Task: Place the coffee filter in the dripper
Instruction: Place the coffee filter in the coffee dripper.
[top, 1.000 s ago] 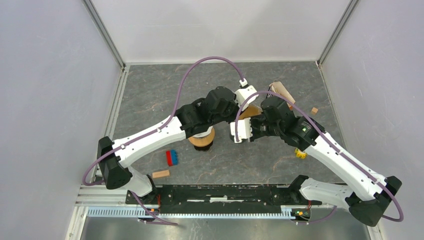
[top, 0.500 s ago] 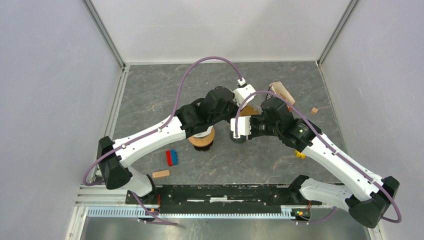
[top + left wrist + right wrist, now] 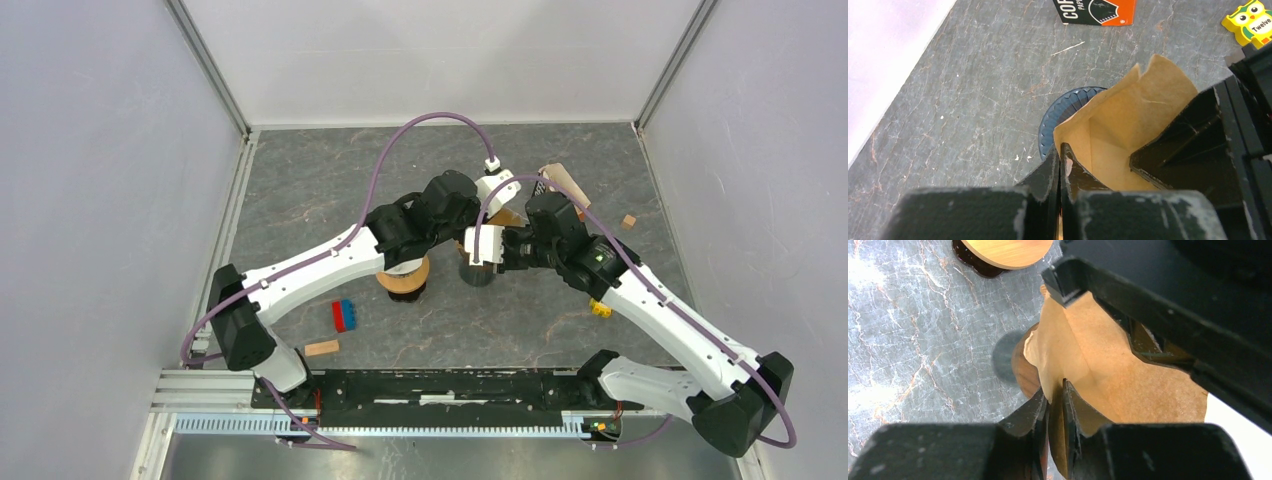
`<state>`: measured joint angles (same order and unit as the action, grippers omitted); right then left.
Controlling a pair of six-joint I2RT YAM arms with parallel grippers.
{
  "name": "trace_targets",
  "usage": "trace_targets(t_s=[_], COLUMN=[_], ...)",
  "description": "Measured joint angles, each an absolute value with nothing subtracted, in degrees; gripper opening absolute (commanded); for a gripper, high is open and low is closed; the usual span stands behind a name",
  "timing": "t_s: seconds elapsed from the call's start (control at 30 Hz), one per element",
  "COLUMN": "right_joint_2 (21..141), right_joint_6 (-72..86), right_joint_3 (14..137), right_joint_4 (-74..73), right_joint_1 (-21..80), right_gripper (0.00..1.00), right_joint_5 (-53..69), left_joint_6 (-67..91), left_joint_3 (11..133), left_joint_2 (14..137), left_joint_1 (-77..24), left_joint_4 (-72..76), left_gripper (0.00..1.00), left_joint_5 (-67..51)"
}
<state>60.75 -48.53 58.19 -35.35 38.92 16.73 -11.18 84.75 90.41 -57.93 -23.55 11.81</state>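
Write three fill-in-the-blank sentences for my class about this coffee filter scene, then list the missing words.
The left gripper pinches the coffee filter over the dark ribbed ____. The yellow toy on the table is shaped like an ____. The box beyond the filter is black and ____.
Missing words: dripper; owl; orange.
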Motion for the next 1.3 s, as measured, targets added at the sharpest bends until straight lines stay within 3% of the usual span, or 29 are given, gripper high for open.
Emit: trace_targets(t_s=[0.5, 0.7, 1.1, 1.3], right_joint_2=[60.75, 60.99, 62.74, 63.07], right_joint_6=[-47.40, -47.66, -47.79, -47.79], right_joint_3=[56.01, 55.99, 53.10, 52.58], right_joint_4=[-34.33, -34.30, -31.75, -30.57], right_joint_1=[35.88, 35.81, 34.59, 34.37], right_gripper=[0.49, 0.52, 0.54, 0.54], right_joint_5=[20.93, 20.97, 21.10, 22.26], left_joint_6=[-11.60, -11.60, -11.73, -11.81], left_joint_3=[85.67, 85.73, 86.70, 87.05], left_joint_2=[92.71, 93.41, 95.37, 96.51], left_joint_1=[-56.95, -56.34, -55.31, -54.41], left_joint_4=[-24.36, -24.56, -25.65, -26.74], left_gripper=[0.02, 0.04, 0.18, 0.38], left_joint_5=[11.31, 11.27, 11.49, 11.46])
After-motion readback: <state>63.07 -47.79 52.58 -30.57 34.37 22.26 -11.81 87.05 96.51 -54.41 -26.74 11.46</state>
